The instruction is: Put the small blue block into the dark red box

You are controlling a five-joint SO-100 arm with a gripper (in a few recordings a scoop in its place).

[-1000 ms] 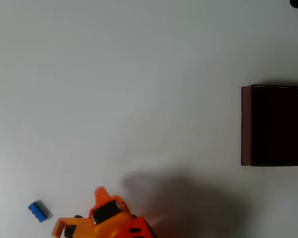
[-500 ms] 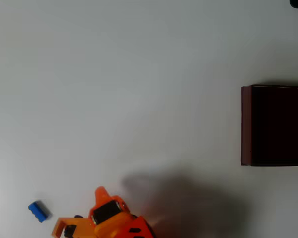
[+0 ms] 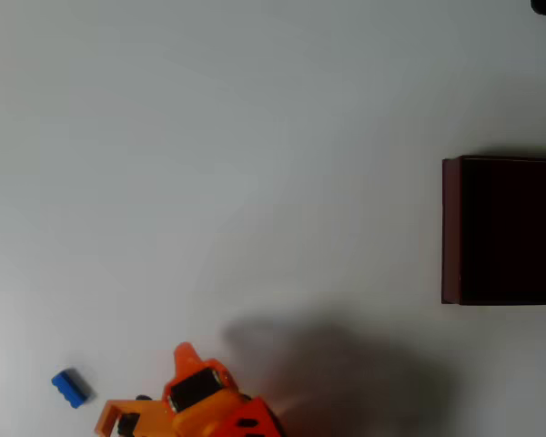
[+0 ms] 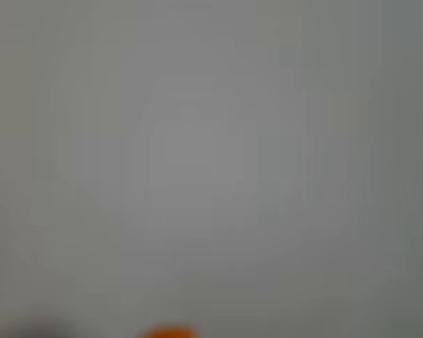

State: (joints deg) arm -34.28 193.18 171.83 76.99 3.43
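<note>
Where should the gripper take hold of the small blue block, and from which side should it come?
Probably across the two long sides of the small blue block, from above. It lies flat and alone on the table, turned diagonally in the overhead view, so the gripper would need to rotate to match.

You are looking at a bare test bench, lab-like: a plain pale counter, evenly lit, carrying an orange printed robot arm. The room type cannot be told.
</note>
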